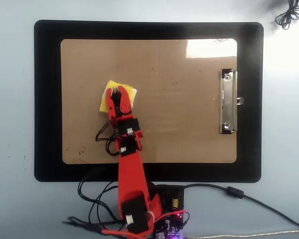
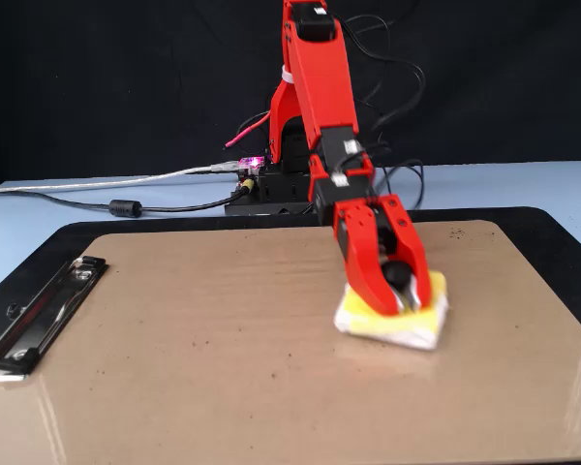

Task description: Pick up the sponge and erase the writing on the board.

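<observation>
The tan board [image 1: 184,119] lies on a black mat, with its silver clip [image 1: 228,102] at the right in the overhead view and at the left in the fixed view [image 2: 39,315]. The yellow sponge [image 1: 131,92] with a white edge rests on the board's left-centre; it also shows in the fixed view [image 2: 412,331]. My red gripper [image 1: 117,92] comes down on it from above, jaws closed on the sponge and pressing it to the board [image 2: 174,349]; the gripper also shows in the fixed view [image 2: 403,298]. No writing strokes show, only faint dark specks [image 1: 82,149].
The black mat [image 1: 47,99] surrounds the board on a pale blue table. The arm's base, electronics [image 1: 169,201] and loose cables sit at the bottom edge of the overhead view. A coiled cable [image 1: 289,12] lies at the top right. Glare marks the board's upper right [image 1: 209,47].
</observation>
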You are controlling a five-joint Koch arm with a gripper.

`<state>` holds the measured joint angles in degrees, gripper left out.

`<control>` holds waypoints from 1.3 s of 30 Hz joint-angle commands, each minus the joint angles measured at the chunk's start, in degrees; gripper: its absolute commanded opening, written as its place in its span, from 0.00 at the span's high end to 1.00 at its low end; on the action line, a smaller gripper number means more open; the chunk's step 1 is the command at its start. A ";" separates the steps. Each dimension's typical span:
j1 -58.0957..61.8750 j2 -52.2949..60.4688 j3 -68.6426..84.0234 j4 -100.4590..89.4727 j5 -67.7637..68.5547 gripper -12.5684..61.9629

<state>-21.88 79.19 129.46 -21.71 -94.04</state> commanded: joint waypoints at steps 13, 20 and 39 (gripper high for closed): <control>-5.80 -11.16 -13.80 8.09 -1.67 0.94; -5.98 -2.55 -7.47 8.09 -1.67 0.94; -33.40 13.01 -7.82 12.39 -7.56 0.94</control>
<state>-53.88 90.00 121.29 -8.53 -99.49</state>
